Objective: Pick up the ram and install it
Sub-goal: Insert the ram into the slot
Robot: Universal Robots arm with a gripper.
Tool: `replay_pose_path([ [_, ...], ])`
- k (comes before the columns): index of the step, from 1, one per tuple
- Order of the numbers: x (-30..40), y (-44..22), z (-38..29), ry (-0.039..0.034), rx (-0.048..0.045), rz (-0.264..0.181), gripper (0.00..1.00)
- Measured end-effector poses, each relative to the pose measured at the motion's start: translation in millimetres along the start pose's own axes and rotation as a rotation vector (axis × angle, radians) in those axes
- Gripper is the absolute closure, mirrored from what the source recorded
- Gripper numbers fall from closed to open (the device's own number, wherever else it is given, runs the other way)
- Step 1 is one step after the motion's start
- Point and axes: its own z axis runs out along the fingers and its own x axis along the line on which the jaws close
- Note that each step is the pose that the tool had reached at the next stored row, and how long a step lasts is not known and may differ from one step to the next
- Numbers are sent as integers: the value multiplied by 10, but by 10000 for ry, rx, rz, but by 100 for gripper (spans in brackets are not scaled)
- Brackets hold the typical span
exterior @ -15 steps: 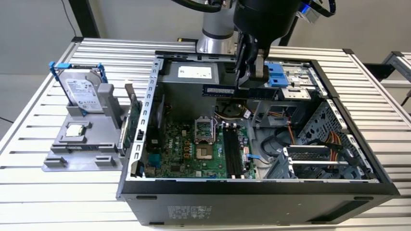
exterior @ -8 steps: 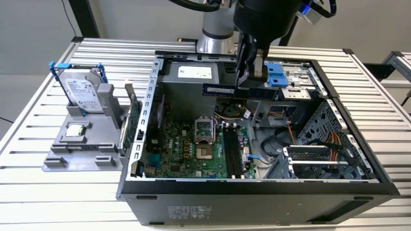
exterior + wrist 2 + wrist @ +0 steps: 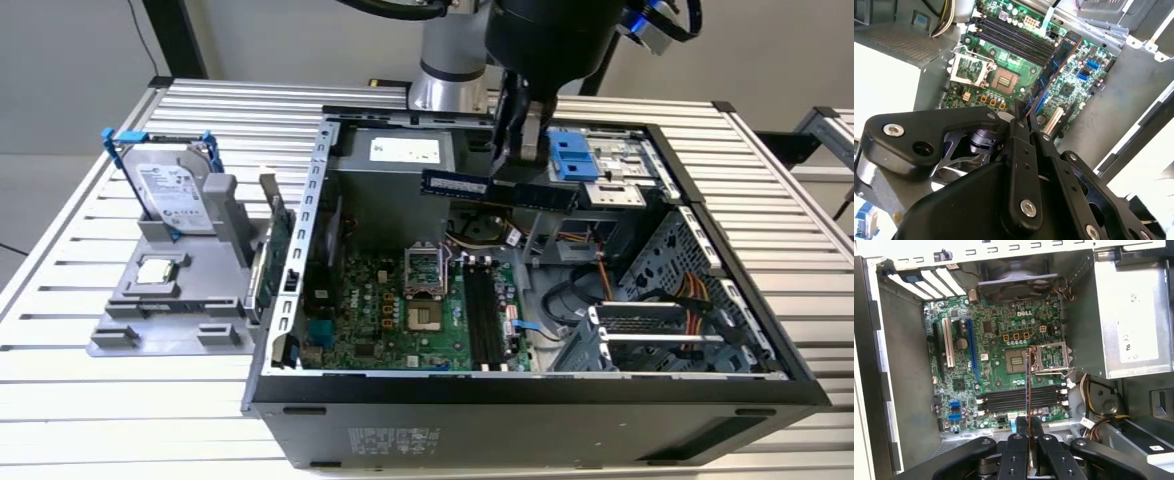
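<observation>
My gripper (image 3: 511, 165) is shut on the ram (image 3: 497, 189), a long thin blue-green stick with dark chips, and holds it level in the air over the open computer case (image 3: 287, 300). In the second wrist view the ram (image 3: 1055, 62) sticks out past the black fingers (image 3: 1021, 131) above the green motherboard (image 3: 1074, 85). The first wrist view has the ram (image 3: 1028, 385) edge-on, crossing over the black memory slots (image 3: 1004, 399), well above them. Those slots (image 3: 483, 315) lie empty on the motherboard, beside the processor socket (image 3: 423, 272).
At the exterior view's left a grey fixture (image 3: 114, 340) holds a silver hard drive with a blue handle (image 3: 174, 195) and a small chip (image 3: 156, 270). A green expansion card (image 3: 274, 250) stands by the case wall. Inside are a power supply (image 3: 400, 150), blue bracket (image 3: 570, 155) and cables (image 3: 667, 295).
</observation>
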Motion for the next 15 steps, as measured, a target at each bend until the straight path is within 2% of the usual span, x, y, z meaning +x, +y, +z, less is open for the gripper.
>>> replay_pose_path([
  [6,0,0,0,-19,1,790,100],
  [10,0,-2,0,8,10,1161,100],
  [15,-1,-2,-1,-6,10,1849,100],
])
